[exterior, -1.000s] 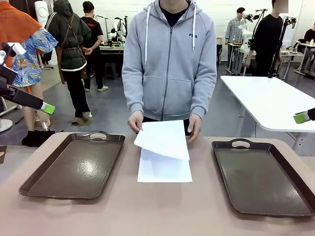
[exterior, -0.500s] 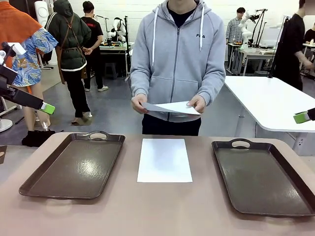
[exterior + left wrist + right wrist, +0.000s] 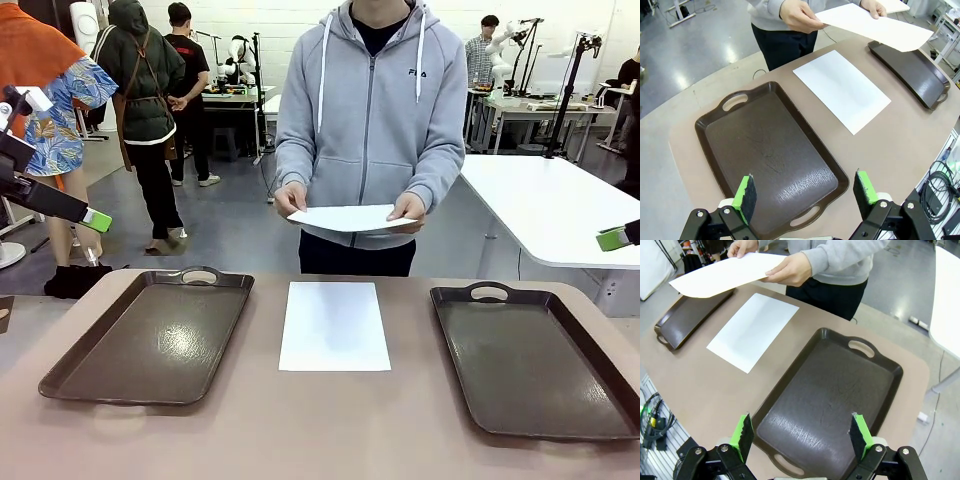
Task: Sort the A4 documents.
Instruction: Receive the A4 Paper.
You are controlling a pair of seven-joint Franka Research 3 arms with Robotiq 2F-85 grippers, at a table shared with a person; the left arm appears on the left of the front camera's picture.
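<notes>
Two A4 documents are in play: the lower sheet (image 3: 334, 326) is lying flat on the desk (image 3: 300, 430), between the left tray (image 3: 150, 335) and the right tray (image 3: 535, 365) and touching neither. The lifted sheet (image 3: 350, 217) is being held nearly level at waist height by the person (image 3: 330, 150), pinched at its ends by the person's right hand (image 3: 291, 199) and the person's left hand (image 3: 408, 209). A second ago that sheet was only peeling up off the one beneath, with the person standing upright at the desk; now the person is holding it well clear. I am taking this as the top sheet being checked or offered, so sorting is barely beginning: neither tray is holding paper yet. The left gripper (image 3: 805, 185) is hanging above the left tray's near end, jaws wide apart and holding nothing; the right gripper (image 3: 801, 427) is doing likewise above the right tray. The grey hoodie (image 3: 440, 130) is carrying a small chest logo (image 3: 417, 73) reading FILA; the sheets are showing no print
</notes>
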